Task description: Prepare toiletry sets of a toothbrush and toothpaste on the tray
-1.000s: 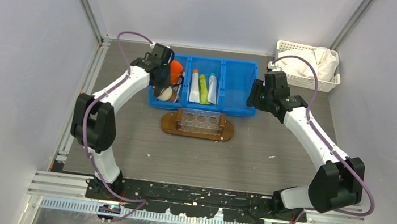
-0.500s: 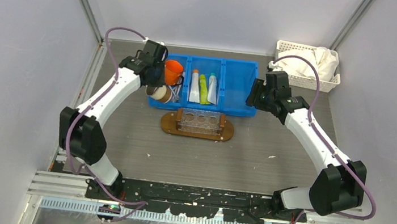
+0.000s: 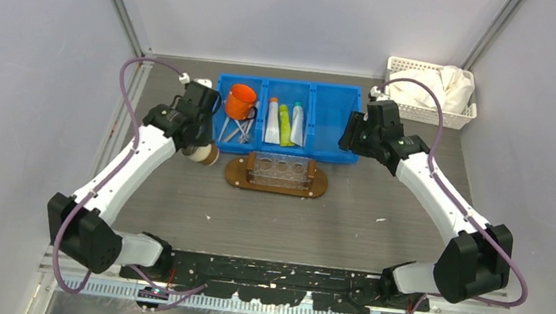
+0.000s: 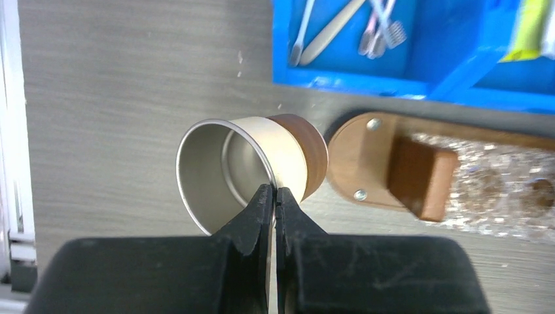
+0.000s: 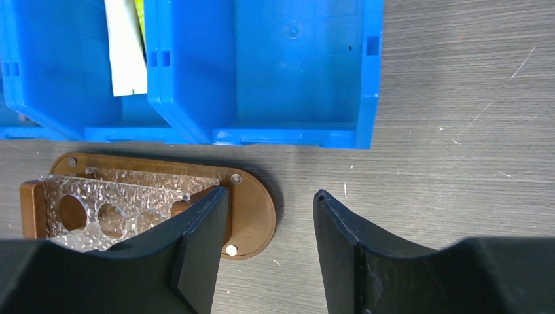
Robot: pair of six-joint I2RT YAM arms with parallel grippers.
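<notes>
My left gripper (image 4: 273, 193) is shut on the rim of a cream cup (image 4: 288, 154) with a brown base and metal inside. It holds the cup on its side just left of the dark-brown tray (image 4: 353, 157), as the top view shows (image 3: 201, 153). The tray (image 3: 237, 174) carries a clear three-hole holder (image 3: 281, 171). Three toothpaste tubes, white (image 3: 272, 124), yellow-green (image 3: 285, 126) and teal-capped (image 3: 298, 125), lie in the blue bin's middle compartment. Toothbrushes (image 3: 236, 129) lie in its left compartment. My right gripper (image 5: 271, 196) is open and empty above the tray's right end (image 5: 255, 203).
The blue three-compartment bin (image 3: 331, 152) stands behind the tray, with an orange cup (image 3: 240, 101) in its left compartment and nothing in the right one (image 5: 294, 65). A white lattice basket (image 3: 427, 87) with a white cloth is at the back right.
My left arm has carried the cream cup out of the bin's left compartment, toward me, to a spot just left of the tray. The right arm has hardly moved.
</notes>
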